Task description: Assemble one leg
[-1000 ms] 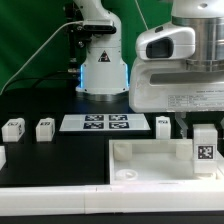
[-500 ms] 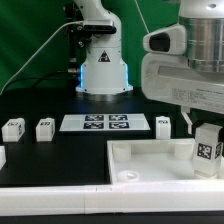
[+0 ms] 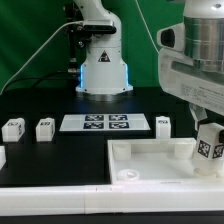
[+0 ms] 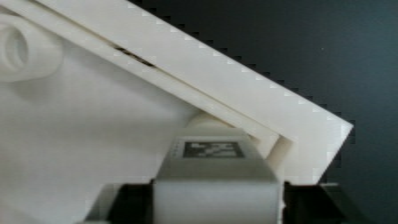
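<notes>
While the gripper (image 3: 207,127) pinches the leg (image 3: 210,150) near its upper end, the block hangs tilted at the exterior view's right, its lower end inside the tray (image 3: 150,158) near that side's corner. Whether the leg touches the tray cannot be told.

The leg is a small white block, taller than wide, with squared edges. A black-and-white square tag sits on the face turned toward the exterior camera, near the middle of that face.

From the wrist view the leg fills the gap between the dark fingers (image 4: 306,205), which press on its two sides, so the gripper is closed on it. Its tag shows just past the block's top, close against the tray's outer corner. The tray's raised rim runs away from there as a long slanted edge, and a round socket (image 4: 15,50) shows at the far end of the tray.

On the black table (image 3: 60,160) behind the tray lies the marker board (image 3: 105,123), flat, with four tags. Three spare blocks (image 3: 13,128) (image 3: 44,128) (image 3: 163,124) lie on their sides in the same row, two toward the exterior view's left and one just beside the board's other end.
</notes>
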Controlling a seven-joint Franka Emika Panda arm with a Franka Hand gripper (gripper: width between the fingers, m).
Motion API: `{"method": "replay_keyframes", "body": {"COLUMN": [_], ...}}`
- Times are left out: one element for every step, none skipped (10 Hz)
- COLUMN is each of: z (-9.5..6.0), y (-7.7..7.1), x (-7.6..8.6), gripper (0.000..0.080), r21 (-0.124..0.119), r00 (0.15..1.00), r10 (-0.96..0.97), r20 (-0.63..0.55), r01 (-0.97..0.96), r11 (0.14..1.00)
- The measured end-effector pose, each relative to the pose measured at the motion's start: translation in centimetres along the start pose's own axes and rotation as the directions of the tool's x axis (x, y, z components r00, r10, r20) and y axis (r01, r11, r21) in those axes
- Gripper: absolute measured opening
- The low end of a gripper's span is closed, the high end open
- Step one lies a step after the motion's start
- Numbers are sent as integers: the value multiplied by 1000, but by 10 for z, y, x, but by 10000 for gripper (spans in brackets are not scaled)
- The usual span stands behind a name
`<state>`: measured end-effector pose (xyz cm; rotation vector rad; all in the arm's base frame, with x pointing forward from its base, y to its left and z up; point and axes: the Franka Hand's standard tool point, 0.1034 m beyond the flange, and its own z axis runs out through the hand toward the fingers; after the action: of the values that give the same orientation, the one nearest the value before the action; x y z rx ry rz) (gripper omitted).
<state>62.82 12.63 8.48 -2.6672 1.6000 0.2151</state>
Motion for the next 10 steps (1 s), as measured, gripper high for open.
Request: {"method": "replay_keyframes", "body": {"z": [0,0,0,0,1,2,2,2,2,2], "y": [0,0,0,0,1,3,5,6,7,7], "x": [0,-1,-1,-1,-1,0,0,0,0,1], "gripper": [462,462,605,636,636,647,647,648,648,648], "r21": [0,0,0,-1,-5,-13,-18,-18,-19,-16], "r00": [1000,999,999,998,975,935,873,818,746,650], "r10": [-6,-47,-48,-68,-224,-355,-487,-575,-665,-760], "r20": [0,0,0,0,0,8,17,22,27,30], "r01": [6,47,48,68,224,355,487,575,666,760], "r11": [1000,999,999,998,975,935,873,818,746,650]}}
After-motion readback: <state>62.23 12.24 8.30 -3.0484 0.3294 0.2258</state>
